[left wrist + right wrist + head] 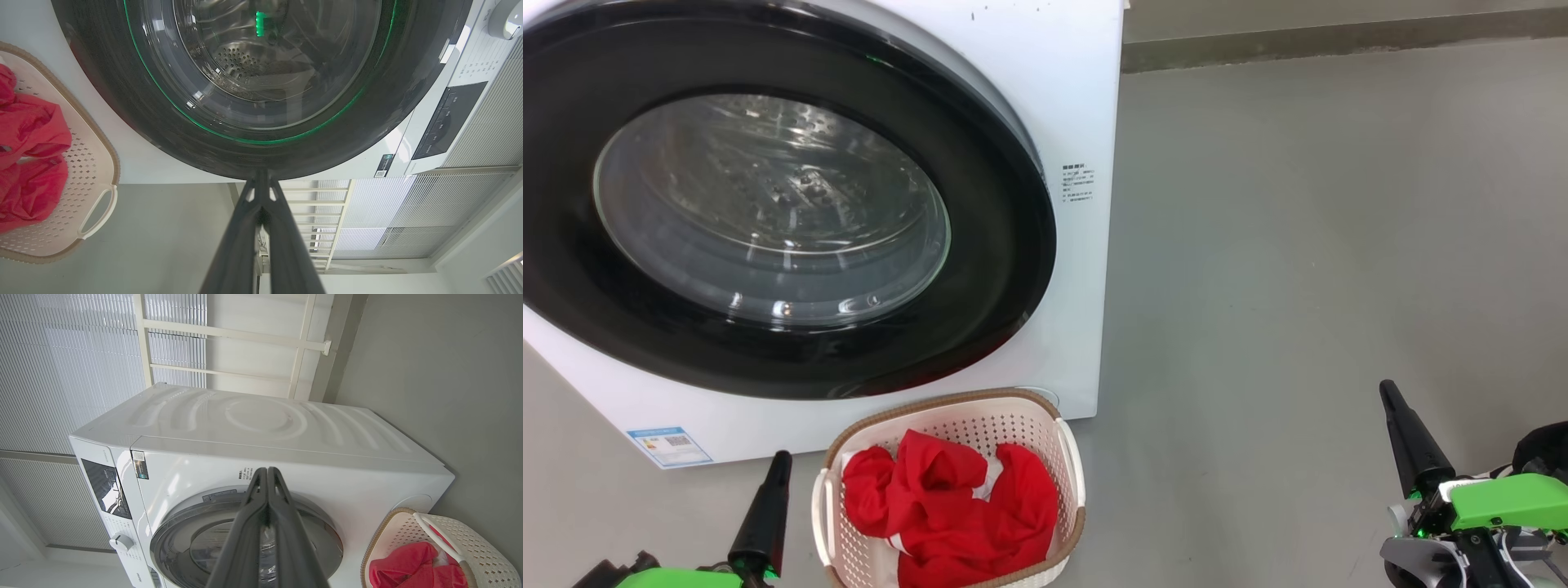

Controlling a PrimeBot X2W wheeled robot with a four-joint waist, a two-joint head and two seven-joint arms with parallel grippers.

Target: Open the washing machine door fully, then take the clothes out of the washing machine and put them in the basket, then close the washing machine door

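Door (996, 245) looks closed against the washer (1078, 98); drum (245, 65) behind the glass looks empty. Clothes (947, 506) are in the basket (947, 402), on the floor (1298, 245) just near side of the washer. Left gripper (780, 461) and right gripper (1388, 394) clenched, holding nothing. Task looks done.

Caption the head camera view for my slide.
Red clothes fill the basket before the washing machine, its door shut; left gripper and right gripper closed, empty.

Long tapered black fingers (1413, 441) join bright green housings (1507, 500), with pale grey fittings (1409, 562) beneath.
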